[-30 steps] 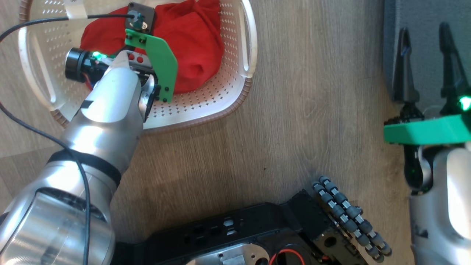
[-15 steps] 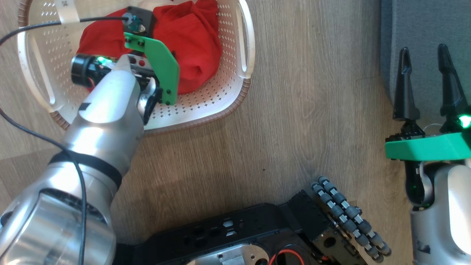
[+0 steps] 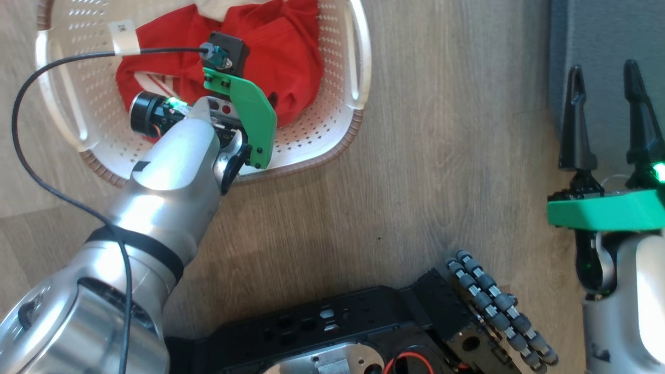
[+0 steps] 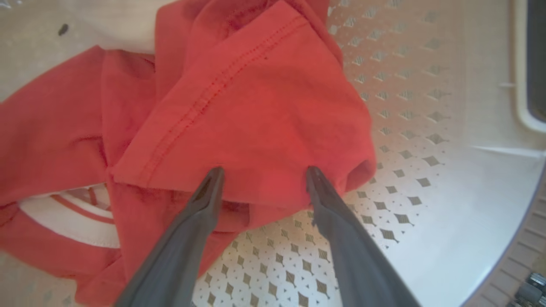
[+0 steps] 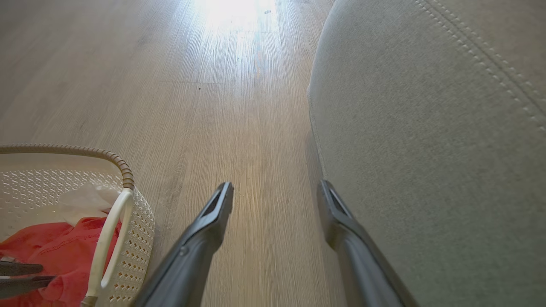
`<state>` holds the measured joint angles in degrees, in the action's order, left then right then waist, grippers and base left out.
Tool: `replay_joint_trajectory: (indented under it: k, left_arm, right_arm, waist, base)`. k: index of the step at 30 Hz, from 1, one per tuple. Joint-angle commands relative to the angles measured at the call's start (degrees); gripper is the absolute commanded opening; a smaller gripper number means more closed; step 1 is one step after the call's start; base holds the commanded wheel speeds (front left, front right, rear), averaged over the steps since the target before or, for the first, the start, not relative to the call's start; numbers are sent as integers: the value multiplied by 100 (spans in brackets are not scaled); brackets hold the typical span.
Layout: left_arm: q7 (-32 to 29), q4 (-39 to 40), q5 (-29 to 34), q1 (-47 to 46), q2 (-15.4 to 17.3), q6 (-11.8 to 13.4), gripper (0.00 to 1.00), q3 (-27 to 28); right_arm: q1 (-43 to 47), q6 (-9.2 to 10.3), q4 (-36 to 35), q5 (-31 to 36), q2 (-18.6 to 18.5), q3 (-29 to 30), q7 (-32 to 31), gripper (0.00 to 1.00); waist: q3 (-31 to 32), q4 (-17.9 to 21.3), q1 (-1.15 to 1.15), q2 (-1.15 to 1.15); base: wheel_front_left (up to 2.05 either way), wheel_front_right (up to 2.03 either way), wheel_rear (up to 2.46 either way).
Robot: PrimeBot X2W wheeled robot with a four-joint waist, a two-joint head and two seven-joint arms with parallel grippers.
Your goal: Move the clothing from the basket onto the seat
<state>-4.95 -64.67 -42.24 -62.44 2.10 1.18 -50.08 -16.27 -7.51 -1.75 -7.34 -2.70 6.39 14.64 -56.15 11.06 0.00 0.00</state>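
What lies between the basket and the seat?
Bare wood floor between the basket and the seat, plain in the head view.

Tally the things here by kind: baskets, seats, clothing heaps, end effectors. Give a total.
Basket: 1
Seat: 1
Heap of red clothing: 1
End effectors: 2 (left end effector, right end effector)
Total: 5
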Motion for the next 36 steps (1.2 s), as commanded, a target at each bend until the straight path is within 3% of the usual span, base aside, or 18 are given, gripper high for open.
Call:
replay_joint_trajectory:
  k: [1, 15, 16, 17, 20, 36]
  left_arm:
    - [50, 98, -42, 152, 78, 41, 100, 6]
    - [381, 91, -555, 109, 77, -19, 97, -651]
    - [390, 90, -571, 120, 77, -90, 31, -726]
    - [416, 84, -595, 132, 77, -149, 0, -783]
    - [516, 78, -695, 155, 77, -287, 0, -908]
    - [1630, 229, -1586, -70, 77, -415, 0, -1022]
  right_arm:
    - [407, 2, -161, 51, -18, -54, 36, 100]
    - [638, 2, -424, 232, -18, 21, 36, 100]
    - [668, 2, -457, 272, -18, 32, 36, 100]
    - [704, 2, -487, 307, -18, 52, 36, 100]
    - [806, 2, -569, 332, -18, 125, 24, 100]
    - [477, 2, -303, 390, -18, 54, 23, 100]
  waist:
    - [-12, -39, 0, 0]
    - [-35, -262, 0, 0]
    - [-28, -287, 0, 0]
    - [-17, -313, 0, 0]
    - [13, -373, 0, 0]
    - [471, -736, 0, 0]
  base:
    - [0, 0, 0]
    - [0, 0, 0]
    - [0, 0, 0]
    - [0, 0, 0]
    - [0, 0, 0]
    - [0, 0, 0]
